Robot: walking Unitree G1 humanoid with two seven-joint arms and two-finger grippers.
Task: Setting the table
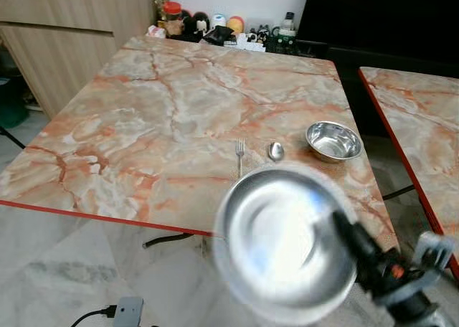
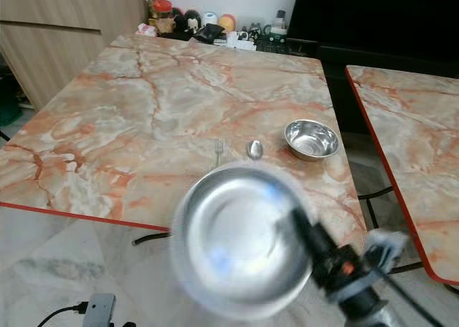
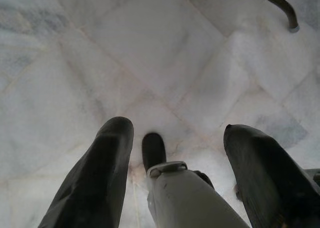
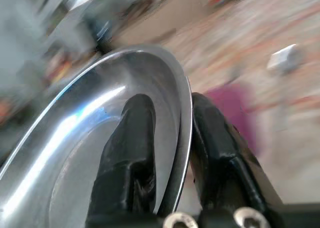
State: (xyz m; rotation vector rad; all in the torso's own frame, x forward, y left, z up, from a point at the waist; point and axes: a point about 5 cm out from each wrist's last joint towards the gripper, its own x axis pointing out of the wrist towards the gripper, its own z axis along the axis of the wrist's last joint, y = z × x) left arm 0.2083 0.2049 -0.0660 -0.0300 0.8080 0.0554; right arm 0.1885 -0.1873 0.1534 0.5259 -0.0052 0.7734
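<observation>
Marble table (image 1: 143, 112) with fork (image 1: 240, 155), spoon (image 1: 275, 151), bowl (image 1: 333, 141) beyond tool-gripped plate (image 1: 287, 241)

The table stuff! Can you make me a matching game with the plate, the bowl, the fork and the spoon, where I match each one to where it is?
Things:
1. steel plate
2. steel bowl
3. fork
4. spoon

Places:
A. on the marble table, between the fork and the bowl
B. held by its rim in the right end effector, at the table's near edge
C. on the table, furthest to the robot's right
D. on the table, left of the spoon

Pairs: 1-B, 2-C, 3-D, 4-A
</observation>
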